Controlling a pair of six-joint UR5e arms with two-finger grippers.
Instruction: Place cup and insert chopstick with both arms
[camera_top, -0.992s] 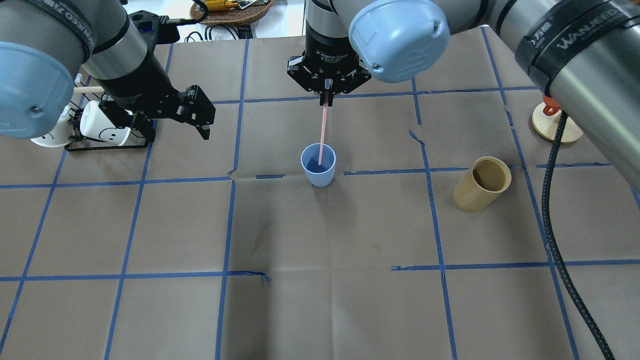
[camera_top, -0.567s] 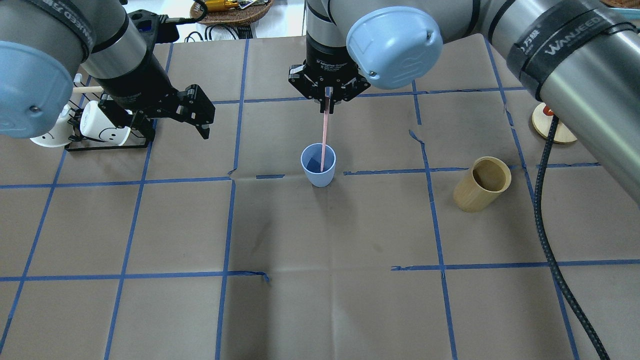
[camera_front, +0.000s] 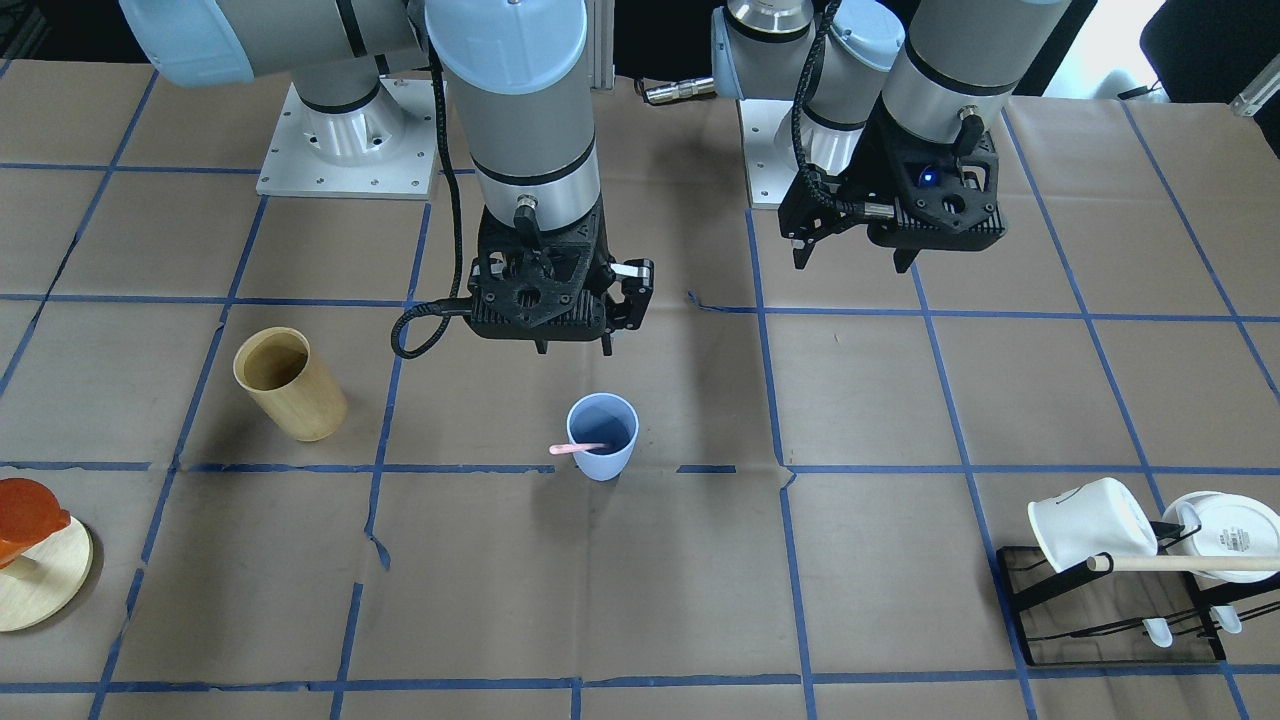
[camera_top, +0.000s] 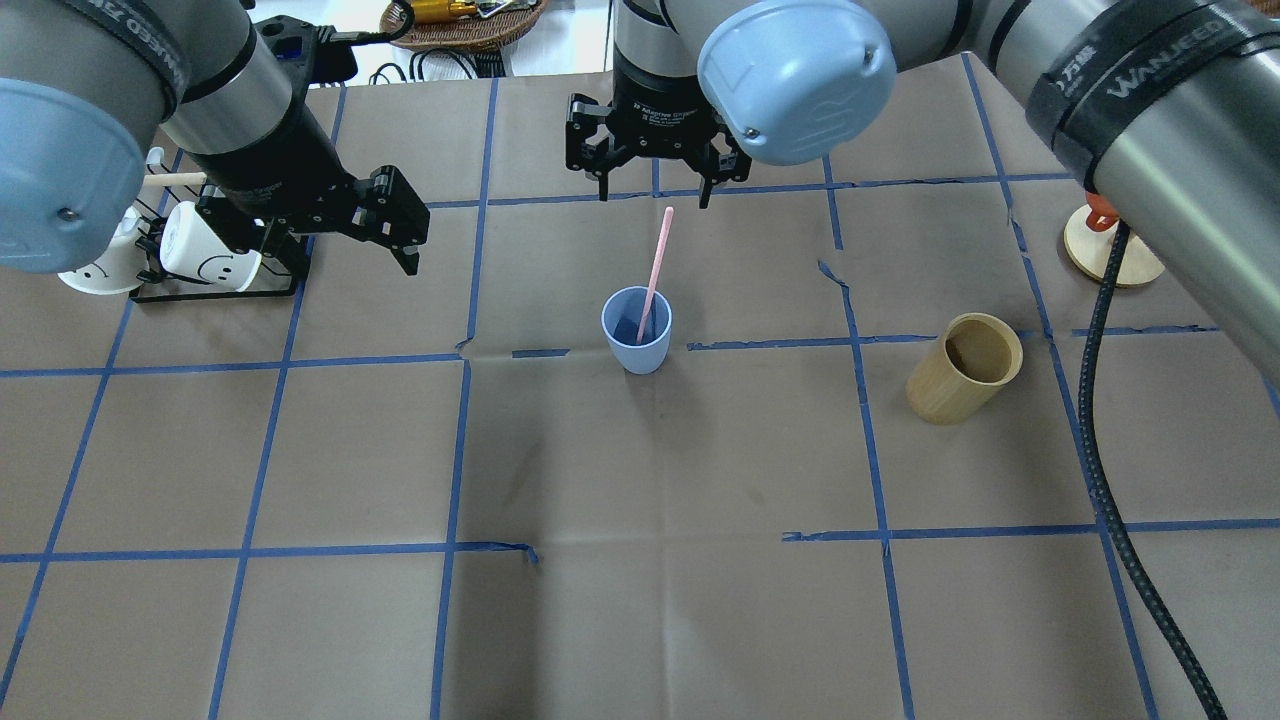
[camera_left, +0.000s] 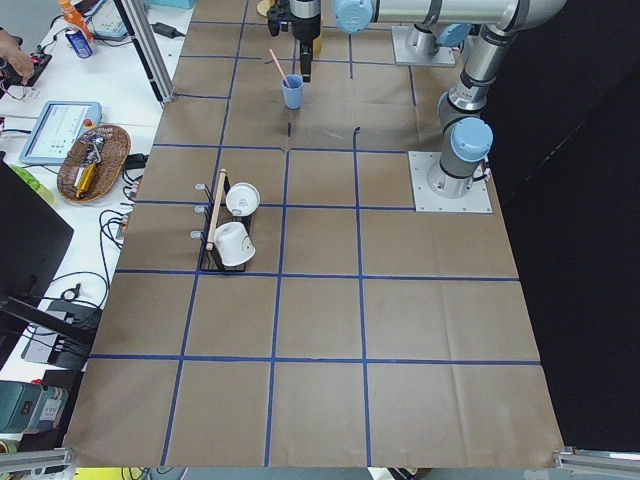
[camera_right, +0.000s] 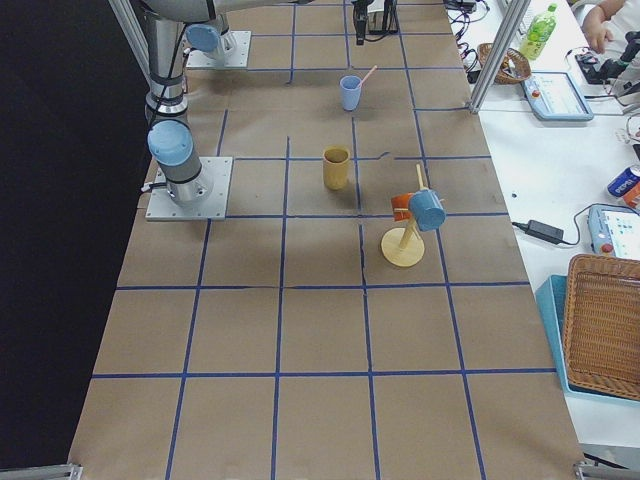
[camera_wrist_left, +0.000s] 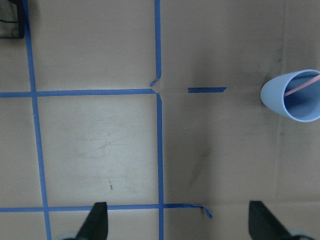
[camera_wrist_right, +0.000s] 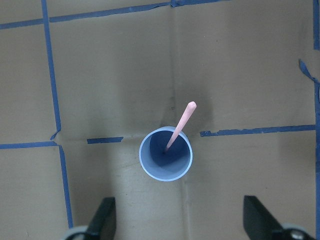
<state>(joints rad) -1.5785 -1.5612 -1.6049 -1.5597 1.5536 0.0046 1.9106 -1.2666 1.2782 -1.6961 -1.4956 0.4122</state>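
Observation:
The light blue cup (camera_top: 636, 335) stands upright near the table's middle; it also shows in the front view (camera_front: 602, 455) and the right wrist view (camera_wrist_right: 165, 173). One pale pink chopstick (camera_top: 655, 262) stands in it, leaning on the rim, free of any gripper (camera_wrist_right: 181, 125). My right gripper (camera_top: 653, 192) is open and empty, above and just behind the cup (camera_front: 575, 348). My left gripper (camera_top: 355, 262) is open and empty, well to the cup's left near the mug rack (camera_front: 848, 262). The left wrist view shows the cup (camera_wrist_left: 292, 100) at its right edge.
A tan wooden cup (camera_top: 963, 368) stands to the right of the blue cup. A black rack with white mugs (camera_top: 200, 255) and a wooden dowel sits at the left. A round wooden stand (camera_top: 1110, 250) is at the far right. A black cable (camera_top: 1110, 450) hangs along the right arm.
My right gripper has opened and let go of the chopstick, which now leans free in the cup. The gripper has hardly moved. The left arm has not moved.

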